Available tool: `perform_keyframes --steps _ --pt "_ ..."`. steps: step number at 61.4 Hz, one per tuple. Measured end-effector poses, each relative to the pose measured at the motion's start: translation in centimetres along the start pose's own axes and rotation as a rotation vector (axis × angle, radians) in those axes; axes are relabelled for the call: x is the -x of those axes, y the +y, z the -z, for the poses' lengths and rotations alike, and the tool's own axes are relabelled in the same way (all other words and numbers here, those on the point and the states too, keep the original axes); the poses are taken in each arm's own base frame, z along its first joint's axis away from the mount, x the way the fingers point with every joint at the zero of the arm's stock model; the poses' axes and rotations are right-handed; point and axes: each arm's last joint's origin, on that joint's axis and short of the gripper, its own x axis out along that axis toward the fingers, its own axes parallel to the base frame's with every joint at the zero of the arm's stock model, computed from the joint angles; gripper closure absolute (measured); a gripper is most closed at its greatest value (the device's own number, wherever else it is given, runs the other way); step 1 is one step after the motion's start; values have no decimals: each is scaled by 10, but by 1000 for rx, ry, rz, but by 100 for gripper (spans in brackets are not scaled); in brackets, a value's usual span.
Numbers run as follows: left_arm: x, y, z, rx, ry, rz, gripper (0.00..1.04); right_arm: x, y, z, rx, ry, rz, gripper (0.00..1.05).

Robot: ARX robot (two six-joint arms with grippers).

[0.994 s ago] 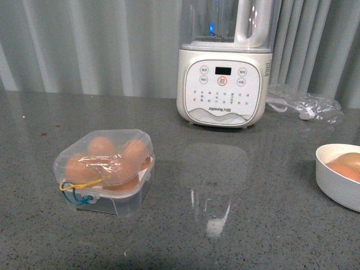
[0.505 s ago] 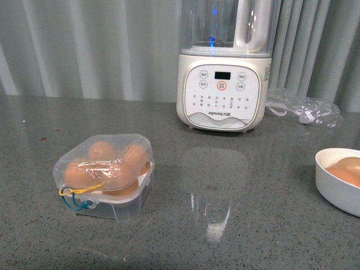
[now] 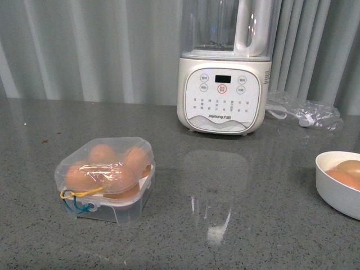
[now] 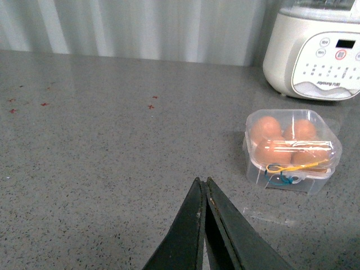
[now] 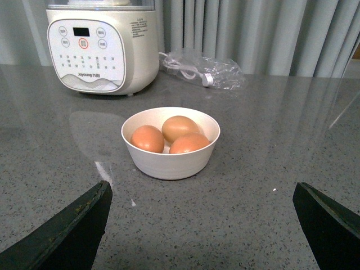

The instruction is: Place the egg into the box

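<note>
The box is a small clear plastic case on the grey counter, lid down, with several brown eggs inside and a yellow and blue cord at its front. It also appears in the left wrist view, box. My left gripper is shut on nothing, above bare counter a short way from the box. Three brown eggs lie in a round white bowl; one egg is at the side nearer the blender. My right gripper is open, its fingers spread wide, short of the bowl. Neither arm appears in the front view.
A white blender stands at the back of the counter, with a clear plastic bag holding a cable to its right. The bowl sits at the front view's right edge. Grey curtains hang behind the counter.
The whole front view has slid slightly downward in the picture. The box, blender and bowl keep their places relative to each other. The blue light in the blender jar no longer shows.
</note>
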Motion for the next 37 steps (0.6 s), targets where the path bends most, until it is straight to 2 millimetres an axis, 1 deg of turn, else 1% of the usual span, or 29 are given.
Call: perform_keyframes --steps 10,23,37 --pt "-1 0 14 0 16 0 101 0 0 0 0 0 0 7" --pt "0 0 25 0 12 0 101 0 0 0 0 0 0 7" --pt "0 0 31 0 10 0 101 0 0 0 0 0 0 7"
